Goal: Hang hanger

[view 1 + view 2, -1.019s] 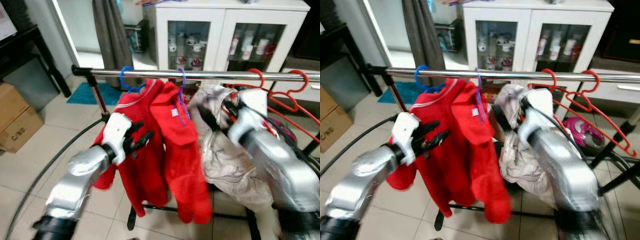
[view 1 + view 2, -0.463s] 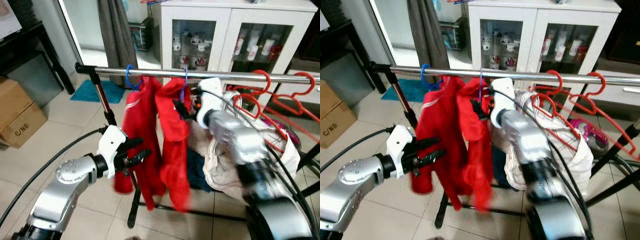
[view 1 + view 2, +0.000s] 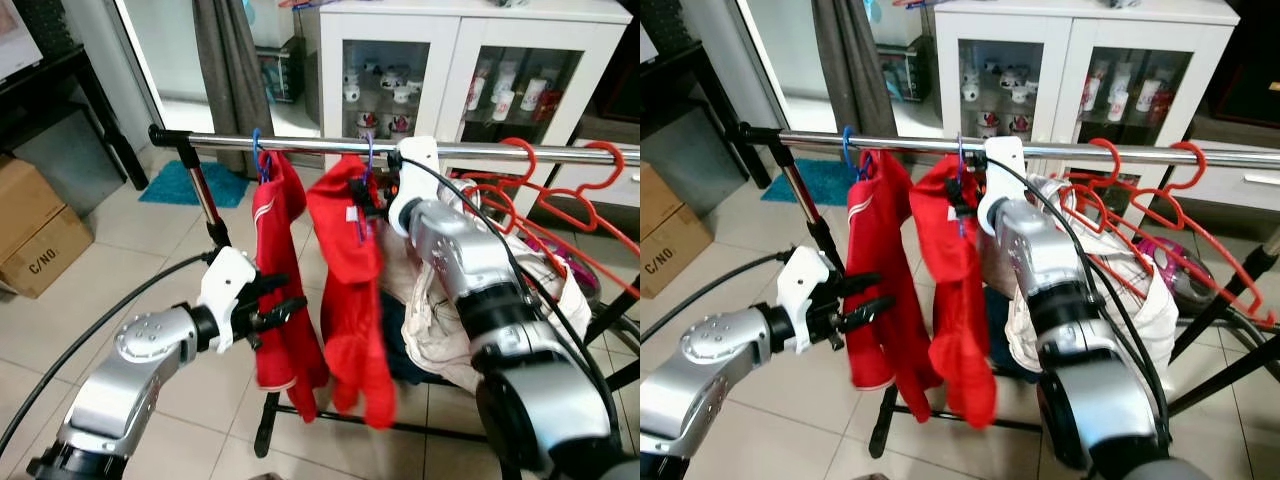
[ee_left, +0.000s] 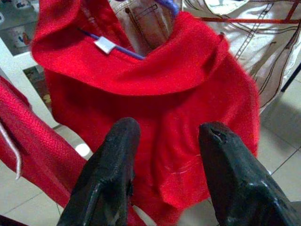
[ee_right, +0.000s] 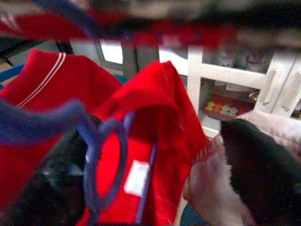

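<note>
A purple hanger (image 3: pixel 364 170) carrying a red garment (image 3: pixel 350 270) has its hook over the steel rail (image 3: pixel 520 152). My right gripper (image 3: pixel 368 197) is up at the hanger's neck just under the rail. In the right wrist view its fingers (image 5: pixel 263 174) stand wide apart, open, with the hanger loop (image 5: pixel 101 169) between them. A second red garment (image 3: pixel 280 280) hangs on a blue hanger (image 3: pixel 258 150) to the left. My left gripper (image 3: pixel 290 297) is open, lower down beside that garment, its fingers (image 4: pixel 117 155) pointing at red cloth.
Red empty hangers (image 3: pixel 560 195) and a beige garment (image 3: pixel 440 320) hang further right on the rail. A white glass-door cabinet (image 3: pixel 450 60) stands behind. A cardboard box (image 3: pixel 35 235) sits on the tiled floor at left. A black cable (image 3: pixel 100 320) arcs past the rack's post.
My right arm moved across to the rail beside the purple hanger. Both red garments swung from face-on to edge-on. The left gripper dropped slightly and stayed open.
</note>
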`<state>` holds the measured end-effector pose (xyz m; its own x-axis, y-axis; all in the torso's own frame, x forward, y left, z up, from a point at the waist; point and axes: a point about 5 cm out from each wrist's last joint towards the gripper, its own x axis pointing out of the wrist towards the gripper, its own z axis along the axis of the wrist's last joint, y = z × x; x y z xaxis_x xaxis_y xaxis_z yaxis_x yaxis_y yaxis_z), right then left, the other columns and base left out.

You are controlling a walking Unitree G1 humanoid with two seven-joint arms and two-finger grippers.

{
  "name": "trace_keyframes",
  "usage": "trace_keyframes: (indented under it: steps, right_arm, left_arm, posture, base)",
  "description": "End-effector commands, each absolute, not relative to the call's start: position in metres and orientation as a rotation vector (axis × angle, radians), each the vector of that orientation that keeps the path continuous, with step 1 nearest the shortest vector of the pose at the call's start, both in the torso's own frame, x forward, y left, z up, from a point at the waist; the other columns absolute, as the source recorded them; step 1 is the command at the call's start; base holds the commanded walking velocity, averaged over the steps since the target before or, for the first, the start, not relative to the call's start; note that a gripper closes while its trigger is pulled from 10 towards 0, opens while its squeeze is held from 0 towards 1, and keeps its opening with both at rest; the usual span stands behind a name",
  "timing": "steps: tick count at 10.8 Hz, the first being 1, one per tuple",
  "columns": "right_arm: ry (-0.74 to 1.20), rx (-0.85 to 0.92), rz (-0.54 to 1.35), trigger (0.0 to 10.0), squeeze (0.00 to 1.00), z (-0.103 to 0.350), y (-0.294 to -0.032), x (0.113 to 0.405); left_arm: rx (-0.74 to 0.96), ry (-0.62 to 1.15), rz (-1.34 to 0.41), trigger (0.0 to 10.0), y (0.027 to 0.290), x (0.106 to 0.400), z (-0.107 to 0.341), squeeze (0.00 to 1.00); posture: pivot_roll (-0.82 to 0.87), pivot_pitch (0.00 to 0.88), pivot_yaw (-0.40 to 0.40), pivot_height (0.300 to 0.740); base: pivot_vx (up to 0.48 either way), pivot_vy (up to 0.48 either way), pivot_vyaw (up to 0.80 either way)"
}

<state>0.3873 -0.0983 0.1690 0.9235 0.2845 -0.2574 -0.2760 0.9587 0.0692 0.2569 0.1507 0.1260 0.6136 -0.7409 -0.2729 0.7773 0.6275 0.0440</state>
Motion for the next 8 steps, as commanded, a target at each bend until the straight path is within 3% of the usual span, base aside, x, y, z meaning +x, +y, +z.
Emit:
trace_keyframes:
  steps: [1,8]
  right_arm:
    - [0.277,0.028,0.286,0.0,0.0,0.168,-0.097,0.389]
    - [0.307,-0.037,0.275,0.0,0.0,0.159,-0.101,0.392]
  left_arm:
    - [0.184,0.256,-0.882,10.0,0.151,0.258,0.124,0.0]
    - [0.191,0.244,-0.886,10.0,0.148,0.259,0.124,0.0]
  posture:
    - [-0.05,0.0,0.075,0.74]
    - [-0.05,0.0,0.066,0.74]
  base:
    - [0.0,0.0,0.0]
    - [0.0,0.0,0.0]
